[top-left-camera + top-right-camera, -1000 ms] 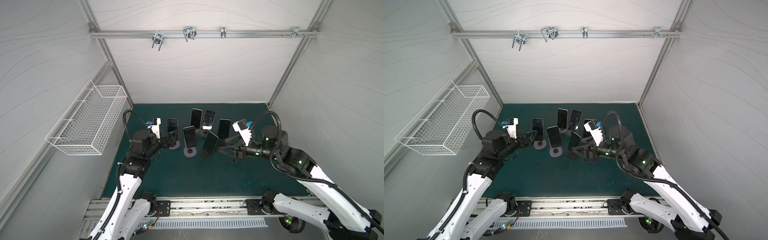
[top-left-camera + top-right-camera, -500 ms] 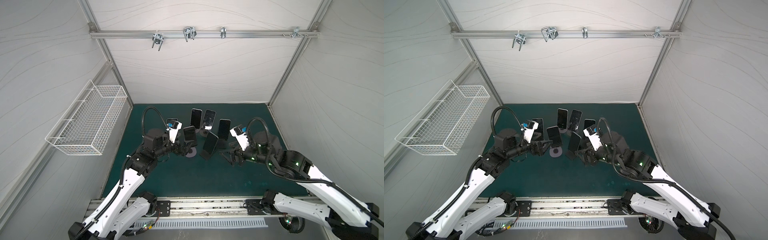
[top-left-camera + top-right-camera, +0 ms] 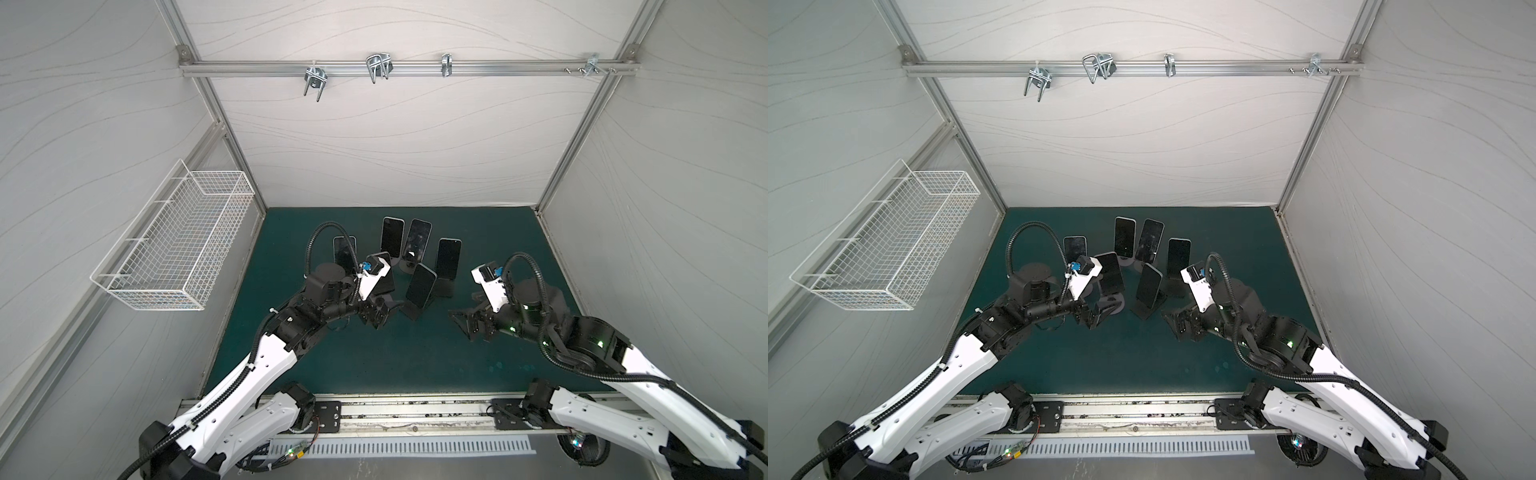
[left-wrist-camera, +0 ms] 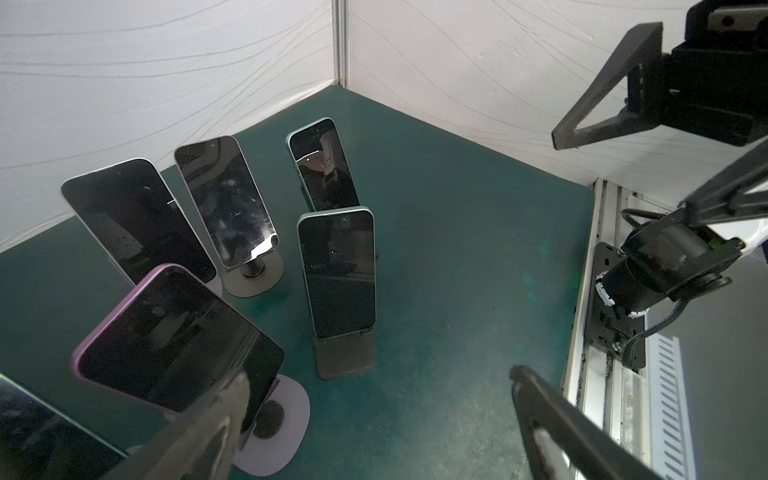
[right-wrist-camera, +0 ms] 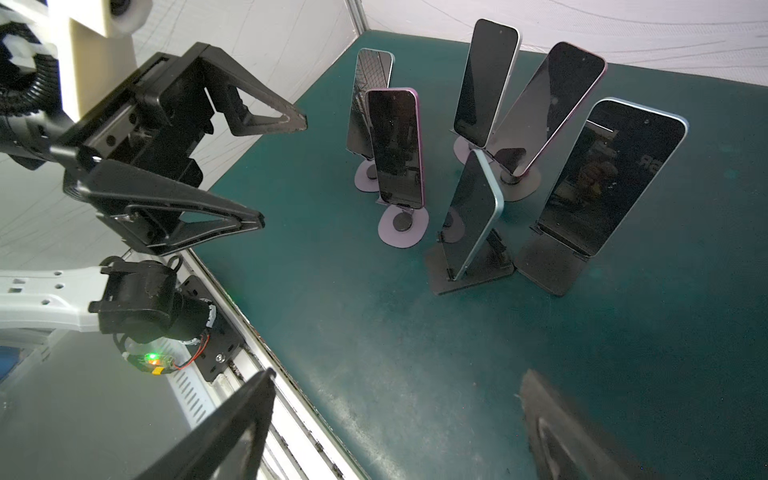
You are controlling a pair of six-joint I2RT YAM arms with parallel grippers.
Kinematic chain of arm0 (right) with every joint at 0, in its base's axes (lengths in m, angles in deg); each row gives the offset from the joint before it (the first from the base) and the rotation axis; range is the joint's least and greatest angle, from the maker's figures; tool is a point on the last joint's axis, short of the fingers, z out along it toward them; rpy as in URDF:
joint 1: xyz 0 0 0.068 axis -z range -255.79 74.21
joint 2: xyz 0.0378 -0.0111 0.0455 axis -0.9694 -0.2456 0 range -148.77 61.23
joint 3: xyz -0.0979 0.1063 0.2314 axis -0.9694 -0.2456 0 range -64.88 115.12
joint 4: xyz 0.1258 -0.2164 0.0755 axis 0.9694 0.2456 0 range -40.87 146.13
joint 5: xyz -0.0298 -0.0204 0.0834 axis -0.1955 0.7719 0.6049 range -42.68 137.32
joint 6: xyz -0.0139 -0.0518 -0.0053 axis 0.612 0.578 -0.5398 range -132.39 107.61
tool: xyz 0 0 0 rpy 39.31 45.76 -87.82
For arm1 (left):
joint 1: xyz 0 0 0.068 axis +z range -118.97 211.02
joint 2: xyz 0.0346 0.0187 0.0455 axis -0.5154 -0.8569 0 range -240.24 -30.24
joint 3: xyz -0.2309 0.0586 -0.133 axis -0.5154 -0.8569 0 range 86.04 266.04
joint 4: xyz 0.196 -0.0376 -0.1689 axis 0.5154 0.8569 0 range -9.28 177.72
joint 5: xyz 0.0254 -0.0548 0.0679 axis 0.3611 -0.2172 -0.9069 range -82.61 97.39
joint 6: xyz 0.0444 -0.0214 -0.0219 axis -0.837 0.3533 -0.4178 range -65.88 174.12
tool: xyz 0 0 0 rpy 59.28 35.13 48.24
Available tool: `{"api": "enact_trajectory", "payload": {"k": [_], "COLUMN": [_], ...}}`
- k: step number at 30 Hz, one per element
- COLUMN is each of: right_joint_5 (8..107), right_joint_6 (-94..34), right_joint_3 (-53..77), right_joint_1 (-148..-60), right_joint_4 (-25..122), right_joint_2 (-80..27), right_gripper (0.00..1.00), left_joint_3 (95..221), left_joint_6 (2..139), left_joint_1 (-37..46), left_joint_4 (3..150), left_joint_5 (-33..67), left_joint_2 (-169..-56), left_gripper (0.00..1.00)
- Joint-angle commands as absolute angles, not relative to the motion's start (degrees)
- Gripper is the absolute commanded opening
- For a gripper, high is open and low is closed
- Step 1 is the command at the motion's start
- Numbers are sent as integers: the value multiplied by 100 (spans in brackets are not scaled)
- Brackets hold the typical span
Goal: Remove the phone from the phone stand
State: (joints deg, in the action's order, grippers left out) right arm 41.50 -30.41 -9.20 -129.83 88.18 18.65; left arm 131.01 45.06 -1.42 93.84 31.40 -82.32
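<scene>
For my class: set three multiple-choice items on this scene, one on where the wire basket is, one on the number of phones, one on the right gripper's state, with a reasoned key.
1. The white wire basket sits: A left of the phones; B right of them; C among them.
2. Phones on stands number: A four; B six; C eight.
3. The right gripper is: A shut on a phone; B shut on a stand; C open, empty.
Key: 1 A, it hangs on the wall at the left in both top views. 2 B, the right wrist view shows six, each on a stand. 3 C, its jaws stand wide apart with nothing between.
</scene>
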Motion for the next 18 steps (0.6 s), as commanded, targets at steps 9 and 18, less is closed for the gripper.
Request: {"api": "enact_trajectory", "payload": {"k": [9, 18], "right_joint_5": [3751, 3300], "right_joint_6": [-3165, -3079], "right_joint_3": [-1294, -1356], "right_joint_1": [-12993, -12977], "right_joint_4": [8779, 8728], "right_joint_2": [2239, 2230], "right_gripper": [99, 99], "left_joint_3": [13501, 13724], "left_joint_6": [4565, 4859], "left_joint_1": [-297, -450], "left_joint_4": [8812, 8347], "left_joint_5": [2752, 1973], "left_joint_2": [-9134, -9733], "left_gripper": [99, 99]}}
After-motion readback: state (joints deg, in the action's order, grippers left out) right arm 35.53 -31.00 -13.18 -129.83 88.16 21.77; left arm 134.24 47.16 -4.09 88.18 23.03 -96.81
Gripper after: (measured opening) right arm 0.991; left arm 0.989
